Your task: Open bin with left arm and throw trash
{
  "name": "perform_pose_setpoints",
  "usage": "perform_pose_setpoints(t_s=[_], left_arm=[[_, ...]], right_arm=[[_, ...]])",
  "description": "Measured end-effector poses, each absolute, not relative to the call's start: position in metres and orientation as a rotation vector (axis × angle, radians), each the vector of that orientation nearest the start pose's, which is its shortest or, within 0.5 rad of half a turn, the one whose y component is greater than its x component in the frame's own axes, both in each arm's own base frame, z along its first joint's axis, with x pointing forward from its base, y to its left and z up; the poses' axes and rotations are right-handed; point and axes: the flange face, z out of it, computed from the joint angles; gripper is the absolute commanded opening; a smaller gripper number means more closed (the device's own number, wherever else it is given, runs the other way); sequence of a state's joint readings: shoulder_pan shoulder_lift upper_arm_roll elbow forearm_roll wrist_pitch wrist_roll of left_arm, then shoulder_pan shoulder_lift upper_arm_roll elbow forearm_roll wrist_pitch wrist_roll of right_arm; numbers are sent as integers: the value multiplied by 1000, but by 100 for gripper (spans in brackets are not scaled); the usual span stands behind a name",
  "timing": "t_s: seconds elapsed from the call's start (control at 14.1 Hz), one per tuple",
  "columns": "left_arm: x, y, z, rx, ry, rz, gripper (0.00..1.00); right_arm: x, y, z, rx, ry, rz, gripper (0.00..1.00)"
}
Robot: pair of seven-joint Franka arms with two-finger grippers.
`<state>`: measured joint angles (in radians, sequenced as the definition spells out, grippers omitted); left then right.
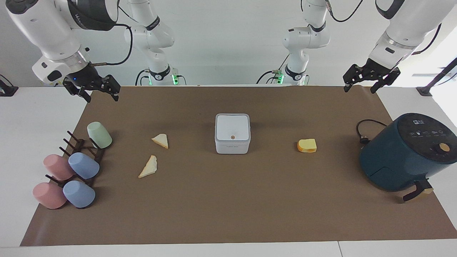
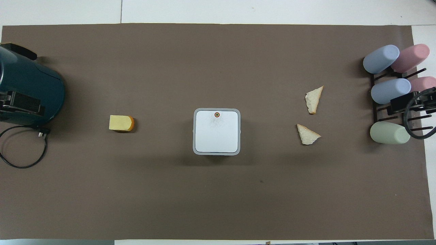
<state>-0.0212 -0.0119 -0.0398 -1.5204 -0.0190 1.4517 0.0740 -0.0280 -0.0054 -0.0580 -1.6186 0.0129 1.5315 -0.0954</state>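
The bin point(image 1: 232, 134) point(image 2: 217, 132), a small white cube, stands mid-mat with its lid down flat. Two bread triangles point(image 1: 160, 140) point(image 1: 148, 167) point(image 2: 307, 134) point(image 2: 314, 99) lie toward the right arm's end. A yellow-orange slice point(image 1: 307, 145) point(image 2: 121, 123) lies toward the left arm's end. My left gripper point(image 1: 360, 90) hangs open and empty, high over the middle of the mat's edge at its own end. My right gripper point(image 1: 101, 98) is also open and empty, raised over the cup rack at the right arm's end. Neither touches anything.
A dark-teal round appliance point(image 1: 407, 151) point(image 2: 27, 88) with a black cord point(image 1: 364, 130) stands at the left arm's end. A dark rack with several pastel cups point(image 1: 71, 167) point(image 2: 391, 92) sits at the right arm's end. A brown mat point(image 1: 228, 214) covers the table.
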Motion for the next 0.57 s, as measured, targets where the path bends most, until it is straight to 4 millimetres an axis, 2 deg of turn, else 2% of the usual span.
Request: perform_pose_setpoints(t_s=[0.57], left_arm=[[532, -38, 637, -3149, 224, 125, 100]], right_arm=[[543, -45, 606, -3118, -10, 137, 100]])
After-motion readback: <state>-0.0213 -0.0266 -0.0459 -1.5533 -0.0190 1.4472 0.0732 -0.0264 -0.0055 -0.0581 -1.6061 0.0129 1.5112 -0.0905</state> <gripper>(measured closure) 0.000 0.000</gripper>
